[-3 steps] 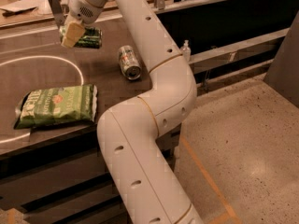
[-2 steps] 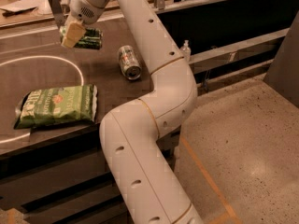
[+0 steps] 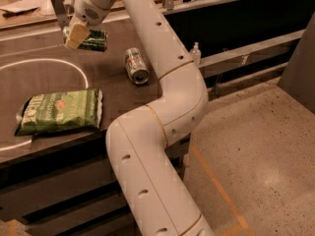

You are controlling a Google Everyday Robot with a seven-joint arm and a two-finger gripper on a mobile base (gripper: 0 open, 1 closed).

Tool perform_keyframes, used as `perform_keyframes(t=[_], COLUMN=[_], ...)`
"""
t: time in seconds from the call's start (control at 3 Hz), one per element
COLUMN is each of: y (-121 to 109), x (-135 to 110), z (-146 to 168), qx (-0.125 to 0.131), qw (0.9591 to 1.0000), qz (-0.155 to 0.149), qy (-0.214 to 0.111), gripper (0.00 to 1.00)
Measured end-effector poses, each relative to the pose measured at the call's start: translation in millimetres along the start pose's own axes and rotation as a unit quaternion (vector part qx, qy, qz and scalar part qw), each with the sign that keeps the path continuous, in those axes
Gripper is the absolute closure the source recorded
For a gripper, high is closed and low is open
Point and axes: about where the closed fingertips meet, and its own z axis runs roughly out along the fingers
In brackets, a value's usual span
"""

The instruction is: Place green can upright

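The green can (image 3: 94,39) is held on its side above the back of the dark table (image 3: 54,82), its long axis running left to right. My gripper (image 3: 75,34) is at the can's left end, at the tip of the white arm that reaches over the table from the right. One pale finger (image 3: 77,34) shows in front of the can's left end and the other is hidden behind it. The gripper looks shut on the can.
A paler silver can (image 3: 136,65) with green and red markings lies on its side right of the green can. A flat green chip bag (image 3: 61,111) lies near the table's front edge. A white circle line (image 3: 59,62) is marked on the tabletop. The arm's elbow (image 3: 182,97) hangs over the table's right edge.
Hardly anything has moved; the gripper and the green can stay in about the same place above the back of the table.
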Motion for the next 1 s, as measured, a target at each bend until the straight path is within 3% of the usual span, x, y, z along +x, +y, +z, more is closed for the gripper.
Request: perform_keyframes(t=[0.33, 1.0], y=[0.0, -8.2], x=[0.0, -7.6], z=[0.0, 0.6], qx=[0.000, 0.016], qw=[1.0000, 0.9990], qz=[0.000, 0.012], qy=[0.000, -0.039], gripper=[1.00, 1.00])
